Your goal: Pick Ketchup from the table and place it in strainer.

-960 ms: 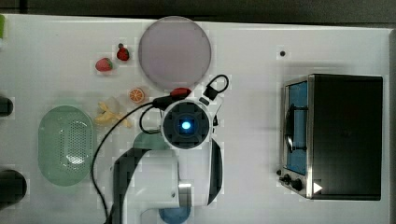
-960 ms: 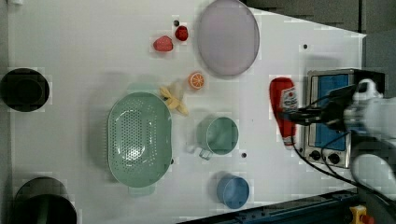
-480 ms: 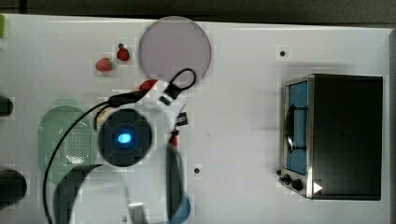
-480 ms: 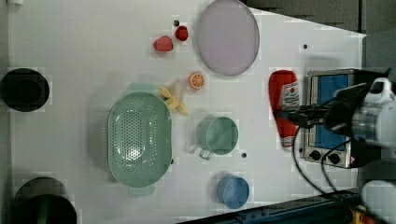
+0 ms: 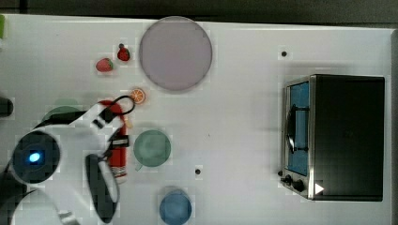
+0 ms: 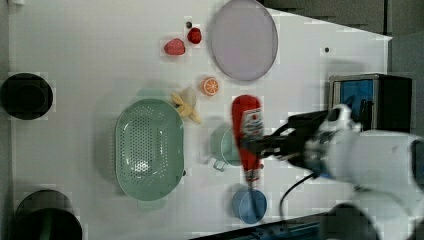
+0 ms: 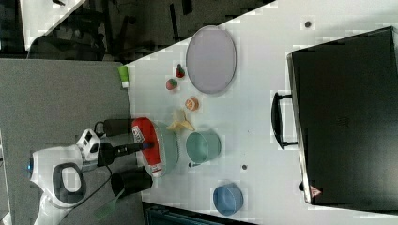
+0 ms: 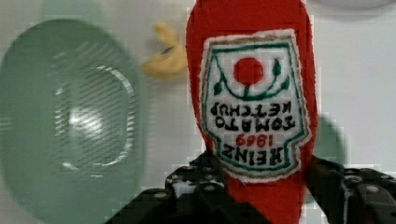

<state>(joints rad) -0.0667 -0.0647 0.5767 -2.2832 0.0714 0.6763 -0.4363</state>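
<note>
So the gripper is clamped on the Ketchup, black fingers pinching the red bottle from both sides just under its white label. In the wrist view the label reads upside down, with the fat end of the bottle pointing away from the wrist. The bottle is up off the table, carried in the air.

In the left view it hangs in front of the round darker-green cup, whitish cap end towards 6 o'clock, just above the blue bowl. The strainer sits at roughly 9 o'clock from the bottle, still apart from it and with nothing in it. The banana bit lies at the strainer's 1 o'clock edge, and the orange slice is just beyond that.

In the top view the white arm covers most of the strainer, and the bottle pokes out beside the cup, which lies at its 3 o'clock.

Other stuff on the white table: a big greyish plate towards 12 o'clock, two strawberries at its 9 o'clock side, and a black toaster oven way over at 3 o'clock in the top view
</note>
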